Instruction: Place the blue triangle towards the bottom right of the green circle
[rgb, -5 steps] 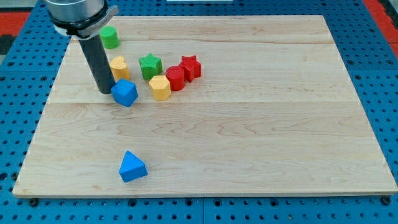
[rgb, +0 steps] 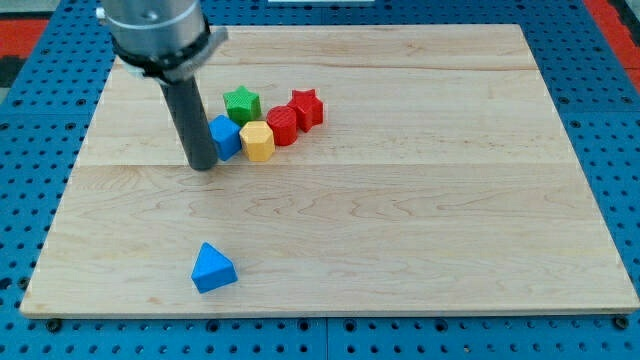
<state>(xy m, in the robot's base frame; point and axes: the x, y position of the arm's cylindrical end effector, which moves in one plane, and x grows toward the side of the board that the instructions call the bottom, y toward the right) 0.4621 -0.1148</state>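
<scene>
Nearest the viewer, the blue triangle (rgb: 213, 268) sits alone at the near left of the wooden board (rgb: 420, 230), well apart from everything else. Farther back, my tip (rgb: 203, 166) rests on the board, touching or just beside the left face of a blue cube (rgb: 225, 136). The arm carries no jaws, only the rod, so nothing is grasped. Right of the cube: a yellow hexagonal block (rgb: 258, 141), a red round block (rgb: 283, 126), a red star (rgb: 307, 108), and a green star (rgb: 241, 103) behind. No green circle shows; the rod may hide it. The triangle lies straight toward the viewer from the tip, so the tip likely must pass around to its near side before pushing it back.
</scene>
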